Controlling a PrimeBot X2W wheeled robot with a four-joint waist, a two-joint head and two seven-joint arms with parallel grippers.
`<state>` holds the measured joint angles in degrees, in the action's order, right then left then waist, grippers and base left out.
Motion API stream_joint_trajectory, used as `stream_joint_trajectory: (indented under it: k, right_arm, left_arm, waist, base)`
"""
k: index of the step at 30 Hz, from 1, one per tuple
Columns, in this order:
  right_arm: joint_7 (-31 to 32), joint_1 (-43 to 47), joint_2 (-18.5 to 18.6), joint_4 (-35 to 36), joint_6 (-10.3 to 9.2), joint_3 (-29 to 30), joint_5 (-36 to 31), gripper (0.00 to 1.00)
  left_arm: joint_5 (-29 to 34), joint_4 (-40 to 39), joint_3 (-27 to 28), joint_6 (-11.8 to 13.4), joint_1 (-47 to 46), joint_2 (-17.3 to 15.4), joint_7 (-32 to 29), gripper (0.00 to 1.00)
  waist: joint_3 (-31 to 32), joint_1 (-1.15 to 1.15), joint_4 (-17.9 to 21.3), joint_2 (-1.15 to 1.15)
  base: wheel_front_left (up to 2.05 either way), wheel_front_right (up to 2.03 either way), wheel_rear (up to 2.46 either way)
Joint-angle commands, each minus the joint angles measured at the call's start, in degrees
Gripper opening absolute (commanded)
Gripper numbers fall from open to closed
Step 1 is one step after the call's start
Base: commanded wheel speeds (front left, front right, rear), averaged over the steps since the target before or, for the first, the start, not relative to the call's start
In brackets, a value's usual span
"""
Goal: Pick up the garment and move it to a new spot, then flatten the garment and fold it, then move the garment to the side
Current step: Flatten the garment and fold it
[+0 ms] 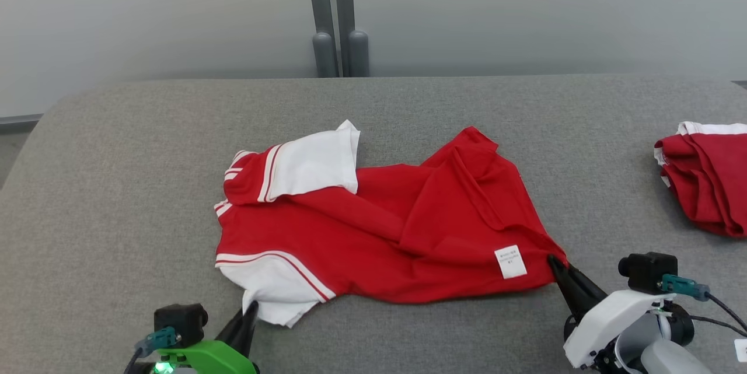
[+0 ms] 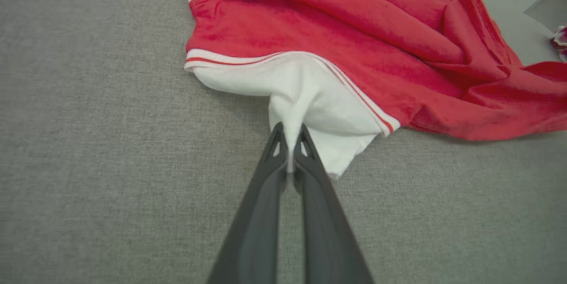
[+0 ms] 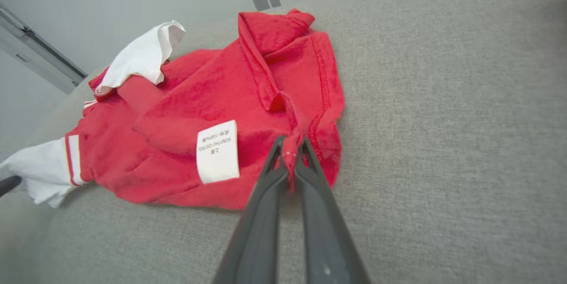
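Note:
A red garment with white sleeves and red-striped trim lies crumpled in the middle of the grey table. My left gripper is shut on the white sleeve at its near left corner; the left wrist view shows white cloth pinched between the fingers of the left gripper. My right gripper is shut on the red hem at the near right corner, beside a white care label. In the right wrist view the right gripper pinches the red hem next to the label.
A second red and white garment lies bunched at the table's right edge. Two grey posts stand behind the table's far edge against a pale wall. Bare grey cloth surface stretches to the left and along the front.

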<state>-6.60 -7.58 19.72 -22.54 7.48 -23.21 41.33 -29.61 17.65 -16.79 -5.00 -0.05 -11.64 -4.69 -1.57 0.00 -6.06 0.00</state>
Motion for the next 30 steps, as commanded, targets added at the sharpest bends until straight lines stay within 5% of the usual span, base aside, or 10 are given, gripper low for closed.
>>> stream_joint_trajectory:
  k: [1, 12, 20, 30]
  right_arm:
    - [-0.98, 0.46, 0.36, 1.42, 0.02, 0.01, 0.92, 0.0]
    - [-2.7, -8.43, 4.65, 11.62, 0.03, -0.7, 9.82, 0.0]
    - [-0.15, -32.01, 9.07, 12.51, 0.03, -3.94, 15.04, 0.0]
    - [-3.2, -66.63, 11.52, 2.0, 0.03, -7.76, 16.76, 0.0]
  left_arm:
    - [0.32, -1.39, 0.3, 0.42, 0.42, -0.63, 0.61, 0.0]
    - [2.53, -9.94, 0.72, -0.14, -11.11, -5.31, -3.0, 0.0]
    - [-0.16, -1.25, -0.29, -2.25, -39.79, -7.11, -6.15, 0.0]
    - [0.49, 14.25, -3.59, -2.49, -76.17, -7.6, -4.46, 0.0]
  waist:
    - [0.27, 0.0, -0.11, 0.0]
    - [-5.13, 0.0, 0.37, 0.0]
    - [-18.38, 0.0, 0.22, 0.0]
    - [-32.14, 0.0, -0.5, 0.0]
  base:
    - [0.0, 0.0, 0.0]
    - [0.0, 0.0, 0.0]
    - [0.0, 0.0, 0.0]
    - [0.0, 0.0, 0.0]
